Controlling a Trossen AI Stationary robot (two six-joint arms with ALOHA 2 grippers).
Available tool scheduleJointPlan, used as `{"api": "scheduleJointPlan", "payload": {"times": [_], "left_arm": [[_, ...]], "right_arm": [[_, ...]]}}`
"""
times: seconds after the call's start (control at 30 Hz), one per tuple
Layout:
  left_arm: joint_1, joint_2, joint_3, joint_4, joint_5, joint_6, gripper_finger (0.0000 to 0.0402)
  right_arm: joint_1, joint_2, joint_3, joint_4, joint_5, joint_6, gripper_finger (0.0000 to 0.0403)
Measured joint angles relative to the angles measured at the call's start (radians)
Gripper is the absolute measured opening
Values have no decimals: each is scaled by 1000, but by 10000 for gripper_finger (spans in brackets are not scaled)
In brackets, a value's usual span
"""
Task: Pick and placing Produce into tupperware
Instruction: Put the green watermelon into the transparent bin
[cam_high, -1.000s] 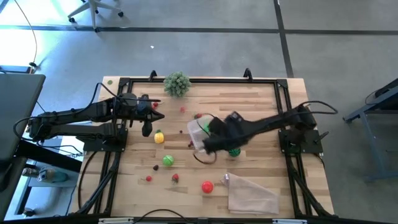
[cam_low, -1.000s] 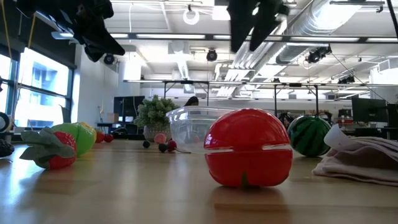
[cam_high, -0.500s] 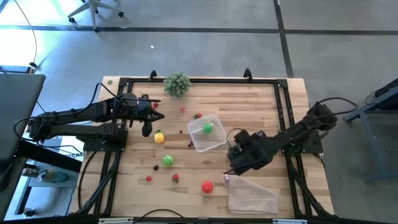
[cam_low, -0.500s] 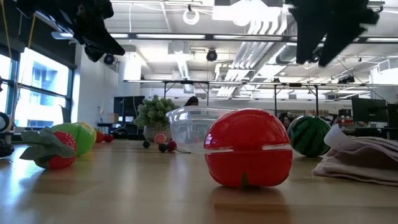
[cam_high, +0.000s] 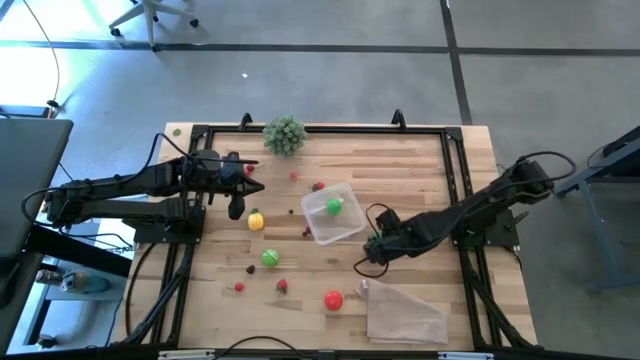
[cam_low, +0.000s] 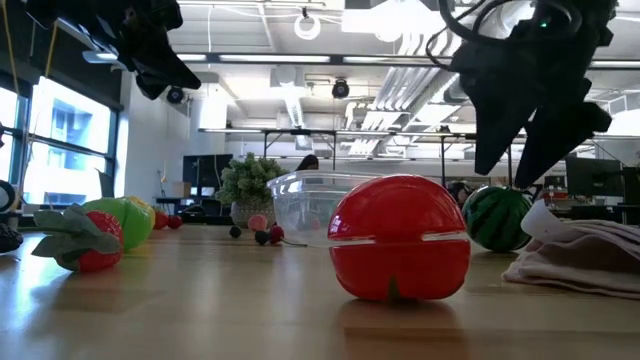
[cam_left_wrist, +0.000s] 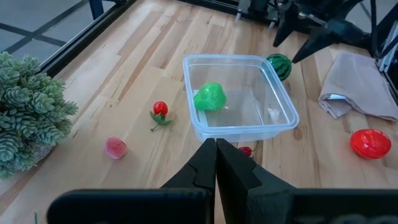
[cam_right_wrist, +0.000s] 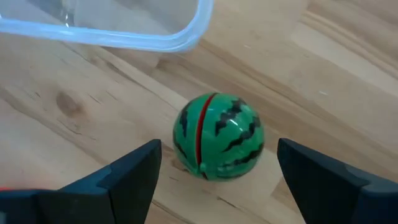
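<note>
Tupperware (cam_high: 333, 212) sits mid-tabletop (cam_high: 420, 170) holding one green piece (cam_high: 334, 207). Just beside its corner lies the striped melon ball (cam_right_wrist: 218, 136), with the right pincer (cam_right_wrist: 217, 171) spread apart above it. Left pincer (cam_left_wrist: 216, 163) hangs closed, well apart.

The table (cam_high: 420, 170) was made of pale wooden planks with visible grain and a smooth, slightly shiny finish. The tupperware (cam_left_wrist: 239, 96) was thin clear plastic, glossy, with a bluish rim. The striped melon ball (cam_right_wrist: 217, 135) looked like hard shiny plastic, with a red seam around it. The red tomato (cam_low: 400, 238) was also glossy plastic, with a moulded line across its middle. The green piece (cam_left_wrist: 209, 98) in the tub looked smooth and a little waxy. The leafy clump (cam_left_wrist: 28, 106) had a matt, rough surface. The bag (cam_high: 403, 310) was crinkled. The right gripper (cam_right_wrist: 217, 171) had matt dark fingers.
</note>
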Motion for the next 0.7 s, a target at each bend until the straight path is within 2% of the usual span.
{"api": "scheduleJointPlan", "payload": {"times": [0.17,0.7], "left_arm": [[0,0,0,0,0,0,1],[0,0,0,-1,0,0,1]], "right_arm": [[0,2,-41,77,-1,-1,312],[-34,94,-42,143,-10,-28,312]]}}
